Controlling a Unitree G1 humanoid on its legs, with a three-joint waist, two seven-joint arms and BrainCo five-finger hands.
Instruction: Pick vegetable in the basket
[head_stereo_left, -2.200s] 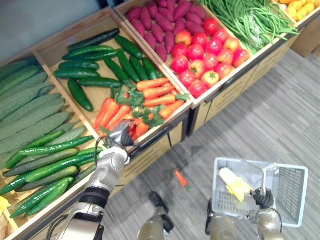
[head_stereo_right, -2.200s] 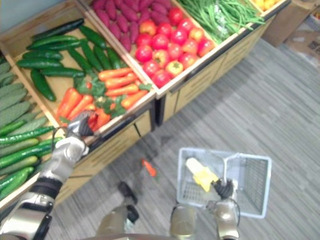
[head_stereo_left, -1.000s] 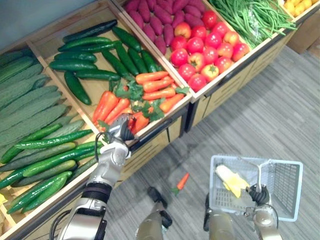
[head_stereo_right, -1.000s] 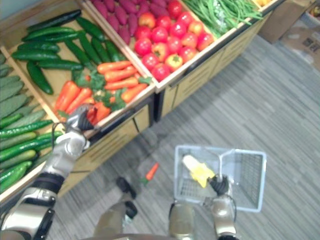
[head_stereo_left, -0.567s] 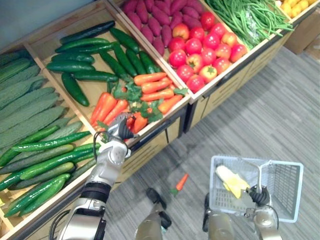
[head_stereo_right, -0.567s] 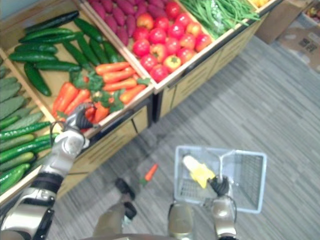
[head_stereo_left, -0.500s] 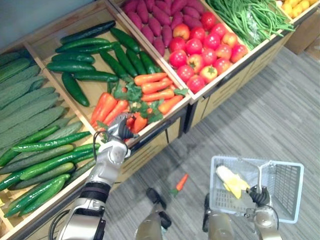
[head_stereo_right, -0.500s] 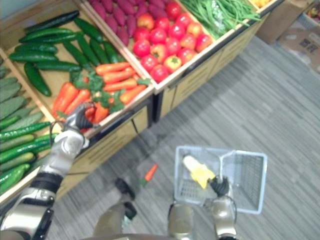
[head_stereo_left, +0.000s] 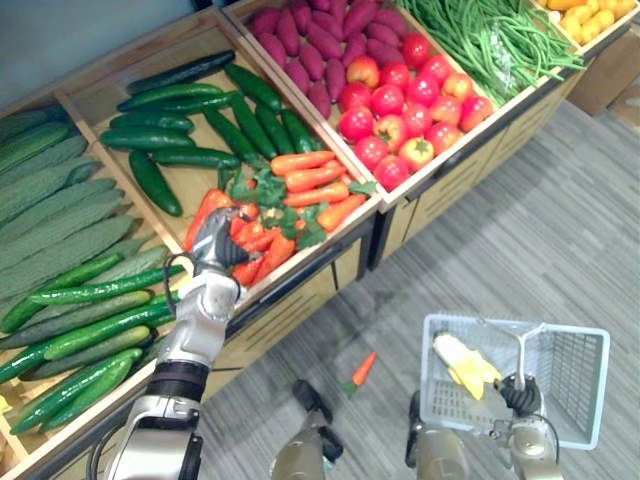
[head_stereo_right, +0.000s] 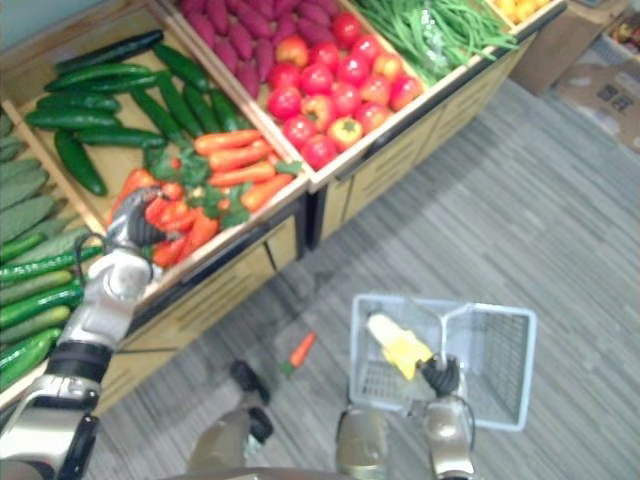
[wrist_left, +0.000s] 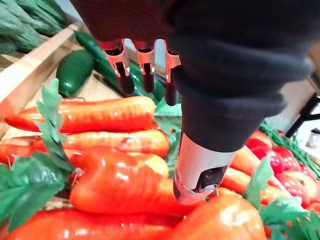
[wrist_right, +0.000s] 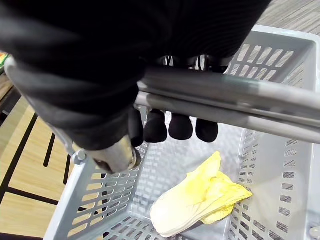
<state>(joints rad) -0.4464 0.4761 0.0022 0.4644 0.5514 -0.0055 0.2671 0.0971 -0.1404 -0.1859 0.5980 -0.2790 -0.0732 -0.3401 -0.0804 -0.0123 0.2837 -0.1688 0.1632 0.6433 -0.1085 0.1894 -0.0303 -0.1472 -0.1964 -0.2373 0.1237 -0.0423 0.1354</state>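
The left hand (head_stereo_left: 214, 242) hovered over the leafy-topped orange carrots (wrist_left: 115, 187) in the wooden produce bin (head_stereo_left: 130, 70), fingers loosely extended, grasping nothing. The right hand (wrist_right: 167, 125) was curled round the grey metal handle (wrist_right: 240, 102) of the pale grey plastic basket (head_stereo_left: 580, 375), which held 1 yellow leafy cabbage (wrist_right: 197, 202). Another small orange carrot (head_stereo_left: 362, 368) lay on the grey floor (head_stereo_left: 520, 230).

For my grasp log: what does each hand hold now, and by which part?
The right hand grips the basket by its handle. The left hand hangs open over the carrots and holds nothing.
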